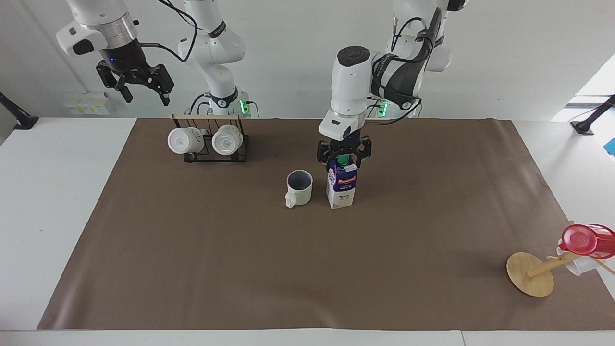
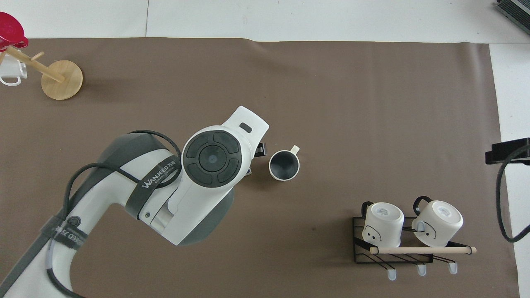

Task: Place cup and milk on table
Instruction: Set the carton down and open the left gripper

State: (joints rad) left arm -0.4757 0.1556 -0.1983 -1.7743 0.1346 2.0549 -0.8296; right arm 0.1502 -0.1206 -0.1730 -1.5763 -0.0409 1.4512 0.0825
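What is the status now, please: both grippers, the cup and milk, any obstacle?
Left gripper open over the milk cap. Right gripper open, waiting raised to the side of the mug rack. Milk and cup upright on the table. Nothing in the way.

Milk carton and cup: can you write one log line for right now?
milk: upright on table | cup: beside it | left gripper: open over milk | right gripper: open, waiting

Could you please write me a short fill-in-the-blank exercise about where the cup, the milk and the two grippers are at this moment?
1. The milk carton stands ____ on the brown mat.
2. The left gripper, jaws ____, sits just over the carton's green cap.
3. The cup stands beside the carton, toward the ____ arm's end of the table.
4. The right gripper waits raised to the side of the ____ holding two white mugs.

Missing words: upright; open; right; rack
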